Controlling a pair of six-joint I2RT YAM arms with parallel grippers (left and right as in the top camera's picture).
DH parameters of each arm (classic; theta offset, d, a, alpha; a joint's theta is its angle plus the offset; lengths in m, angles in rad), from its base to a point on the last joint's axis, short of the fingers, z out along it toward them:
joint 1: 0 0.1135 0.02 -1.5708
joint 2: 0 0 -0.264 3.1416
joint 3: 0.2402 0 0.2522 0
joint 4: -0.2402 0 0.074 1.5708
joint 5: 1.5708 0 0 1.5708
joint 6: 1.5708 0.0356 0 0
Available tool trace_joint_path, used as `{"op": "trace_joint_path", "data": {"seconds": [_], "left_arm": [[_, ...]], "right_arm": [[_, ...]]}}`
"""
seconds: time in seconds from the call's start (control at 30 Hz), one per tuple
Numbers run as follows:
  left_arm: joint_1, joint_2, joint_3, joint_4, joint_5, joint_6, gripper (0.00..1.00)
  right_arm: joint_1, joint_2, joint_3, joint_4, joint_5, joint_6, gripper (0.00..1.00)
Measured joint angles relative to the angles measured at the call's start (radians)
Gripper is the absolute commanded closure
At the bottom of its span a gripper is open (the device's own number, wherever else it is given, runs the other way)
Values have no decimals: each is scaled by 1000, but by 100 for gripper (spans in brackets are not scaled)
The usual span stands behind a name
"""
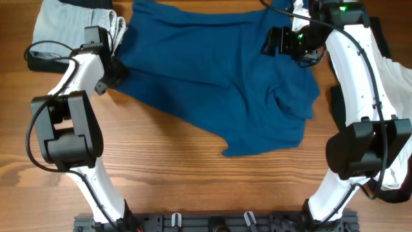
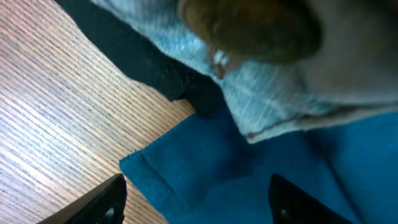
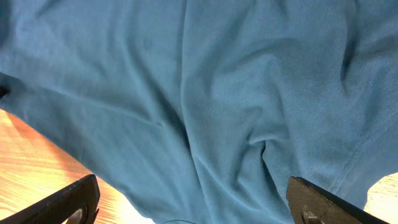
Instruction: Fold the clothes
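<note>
The dark-blue shirt (image 1: 219, 77) lies crumpled across the far middle of the table. My left gripper (image 1: 114, 72) is open at the shirt's left edge; in the left wrist view its fingers (image 2: 198, 200) straddle a hemmed corner of the blue fabric (image 2: 205, 180). My right gripper (image 1: 275, 41) is open over the shirt's upper right part; in the right wrist view its fingers (image 3: 193, 202) are spread wide above wrinkled blue fabric (image 3: 217, 93). Neither gripper holds anything.
A pale-blue striped denim piece (image 1: 77, 22) lies at the far left, partly over the shirt's edge, also in the left wrist view (image 2: 273, 93). A dark garment (image 1: 45, 61) lies under it. A white garment (image 1: 399, 84) lies at the right edge.
</note>
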Motion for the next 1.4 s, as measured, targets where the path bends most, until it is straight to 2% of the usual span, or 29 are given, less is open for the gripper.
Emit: {"op": "trace_joint_path", "data": {"seconds": [0.27, 0.33, 0.57, 0.77, 0.93, 1.2, 1.4], "left_arm": [[0, 27, 0, 4, -6, -10, 75], [0, 29, 1, 5, -8, -10, 95], [-2, 30, 14, -66, -8, -1, 96], [11, -20, 6, -365, -24, 25, 96], [34, -164, -1, -496, -31, 29, 96], [59, -382, -1, -622, -45, 32, 96], [63, -410, -1, -659, -65, 35, 96]], "right_arm": [[0, 0, 0, -12, 0, 0, 4], [0, 0, 0, -24, 0, 0, 4], [0, 0, 0, -48, 1, 1, 5], [0, 0, 0, -72, 1, 16, 7], [0, 0, 0, -124, 1, 26, 10], [0, -66, -5, -244, 47, 44, 8], [0, -192, -8, -355, 64, 56, 9]]}}
